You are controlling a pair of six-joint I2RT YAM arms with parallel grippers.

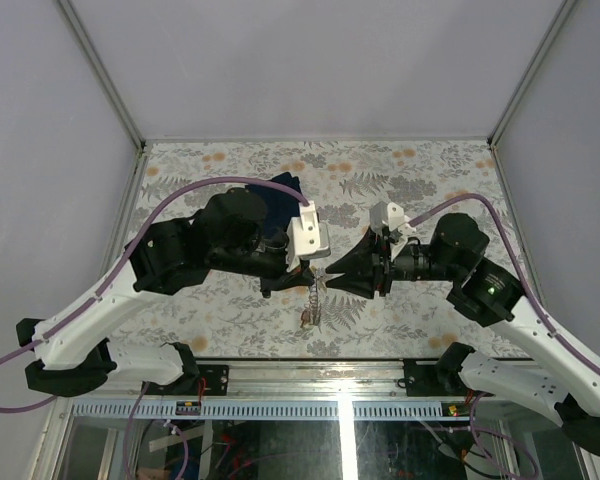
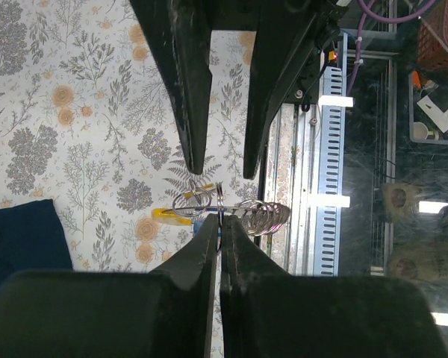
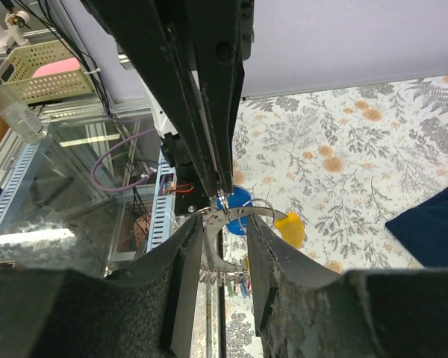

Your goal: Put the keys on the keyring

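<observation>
Dark navy folded cloth lies on the floral-patterned surface, to the left and well apart from the arms' meeting point. Left gripper is clenched on the thin silvery metal wire keyring above the middle of the surface, and the small keys with yellow and blue plastic tags are bunched just beside the ring. Right gripper faces it tip to tip, released, jaws apart on either side of the wire and grasping nothing.
</observation>
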